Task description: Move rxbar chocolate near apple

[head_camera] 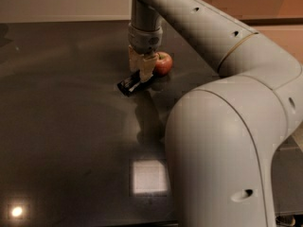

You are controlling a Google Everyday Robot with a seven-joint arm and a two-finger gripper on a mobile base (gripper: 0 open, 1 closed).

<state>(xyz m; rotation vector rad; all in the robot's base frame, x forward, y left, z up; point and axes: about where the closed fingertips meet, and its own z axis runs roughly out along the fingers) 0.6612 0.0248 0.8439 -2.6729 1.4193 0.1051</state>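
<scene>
The rxbar chocolate (129,85), a black bar with a white strip, lies on the dark table just left of the apple. The apple (163,63) is small and red and sits at the far middle of the table. My gripper (142,71) points straight down from the grey wrist, right over the bar's near-apple end and just left of the apple. It hides that end of the bar and the apple's left edge.
The dark glossy table (61,126) stretches left and forward, with a bright square reflection (149,177) near the front. My grey arm (222,141) fills the right side of the view. A wall runs behind the table's far edge.
</scene>
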